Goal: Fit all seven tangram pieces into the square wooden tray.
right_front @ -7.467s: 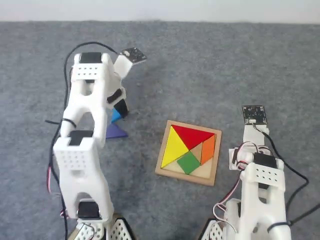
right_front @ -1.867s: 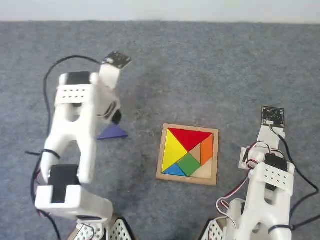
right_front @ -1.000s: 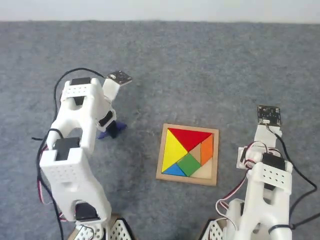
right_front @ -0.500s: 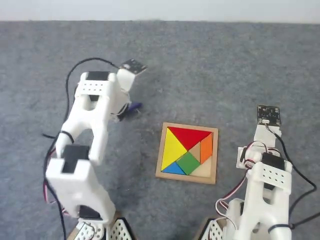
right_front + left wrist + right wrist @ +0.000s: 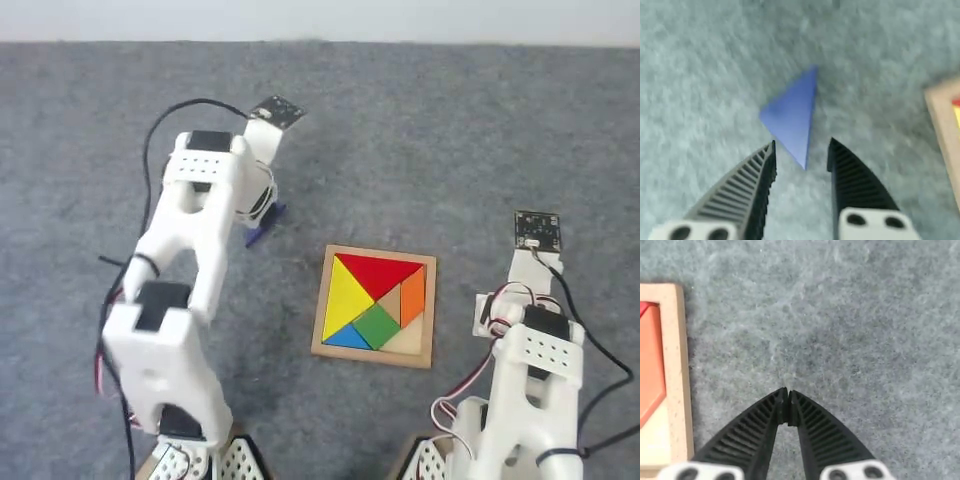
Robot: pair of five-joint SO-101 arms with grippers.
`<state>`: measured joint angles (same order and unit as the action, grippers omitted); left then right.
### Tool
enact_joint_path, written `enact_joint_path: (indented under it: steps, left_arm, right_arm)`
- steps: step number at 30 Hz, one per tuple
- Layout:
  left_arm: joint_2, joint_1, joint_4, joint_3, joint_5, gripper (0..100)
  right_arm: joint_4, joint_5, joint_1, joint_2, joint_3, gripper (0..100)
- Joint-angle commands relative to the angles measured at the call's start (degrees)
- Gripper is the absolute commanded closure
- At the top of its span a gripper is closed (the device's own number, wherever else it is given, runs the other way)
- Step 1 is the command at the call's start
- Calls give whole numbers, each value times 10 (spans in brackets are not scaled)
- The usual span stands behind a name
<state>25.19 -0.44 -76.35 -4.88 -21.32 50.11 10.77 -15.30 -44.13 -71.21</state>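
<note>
Grey felt-like cloth covered the whole worktop (image 5: 450, 120). Toward the right arm's side lay the square wooden tray (image 5: 372, 356). It held a red triangle (image 5: 380, 270), a yellow triangle (image 5: 345, 295), a green square (image 5: 377, 325), an orange piece (image 5: 414, 297) and a small blue triangle (image 5: 347, 338). Two patches of bare wood showed inside it, one near the middle and one at the near corner on the right arm's side.

The loose blue-violet triangle (image 5: 792, 115) was outside the tray, on the left arm's side and apart from it. In the high view most of it was hidden under the left arm, with only a sliver showing. The left hand (image 5: 802, 143) was spread, its fingers (image 5: 757, 180) parted, and one corner of that triangle sat between their tips. Whether either finger touched the piece, or whether it lay flat on the cloth, could not be made out.

The right hand (image 5: 788, 392) was pressed closed on nothing, above the cloth just beside the tray's rim. In the right wrist view that rim showed along the left side.
</note>
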Motion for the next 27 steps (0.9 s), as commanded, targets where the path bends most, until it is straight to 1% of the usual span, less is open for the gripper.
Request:
enact_joint_path:
  steps: [1, 9, 12, 17, 20, 24, 27]
  left_arm:
    - [70, -4, -40, -135, -11, 819]
    - [279, -25, -206, -430, -35, 823]
    - [338, -40, -242, -506, -35, 824]
    - [377, -52, -243, -519, -33, 855]
    - [378, -49, -243, -519, -30, 875]
    - [382, -47, -244, -518, -16, 927]
    - [379, -47, -244, -498, -16, 931]
  right_arm:
    - [7, 10, 5, -1, 23, 987]
    - [6, 10, 5, 0, 23, 987]
    - [5, 10, 5, 0, 23, 987]
    - [4, 10, 5, -1, 23, 987]
    - [4, 10, 5, -1, 23, 987]
    - [4, 10, 5, -1, 23, 987]
    - [4, 10, 5, -1, 23, 987]
